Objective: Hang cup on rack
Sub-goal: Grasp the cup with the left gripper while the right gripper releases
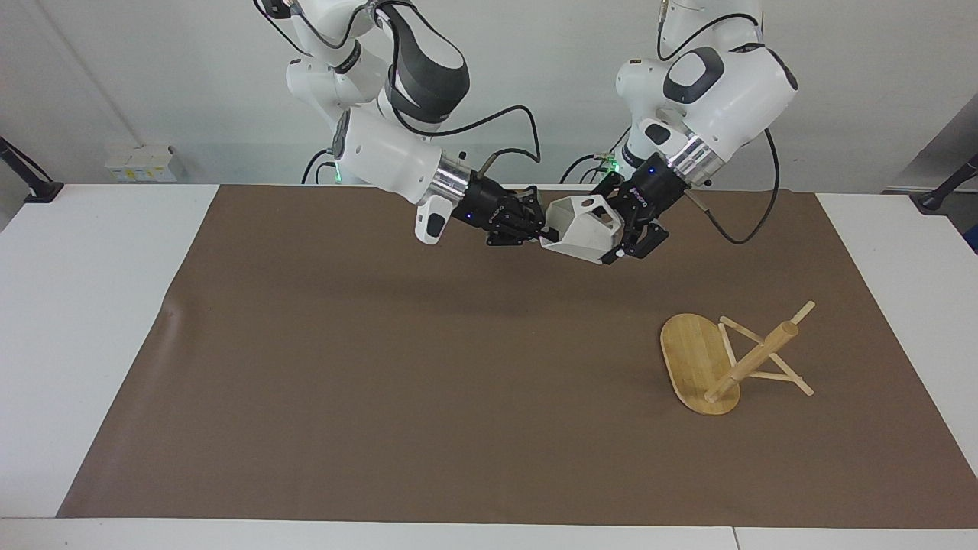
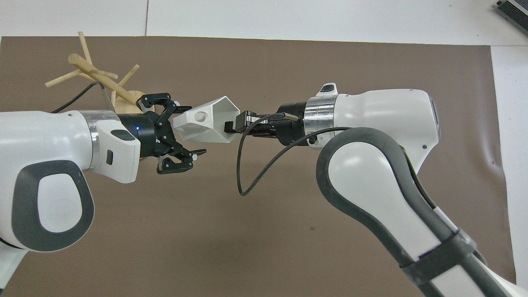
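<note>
The white faceted cup (image 1: 581, 228) hangs in the air on its side over the brown mat, near the robots' edge; it also shows in the overhead view (image 2: 206, 123). My right gripper (image 1: 539, 225) is shut on the cup's rim (image 2: 231, 125). My left gripper (image 1: 623, 233) is open, with one finger on each side of the cup's narrow handle end (image 2: 190, 130). The bamboo rack (image 1: 718, 359) stands upright on the mat toward the left arm's end, farther from the robots than the cup, its pegs slanting upward (image 2: 93, 74).
A brown mat (image 1: 382, 382) covers most of the white table (image 1: 92, 305). A black cable (image 2: 243, 165) loops down from my right wrist.
</note>
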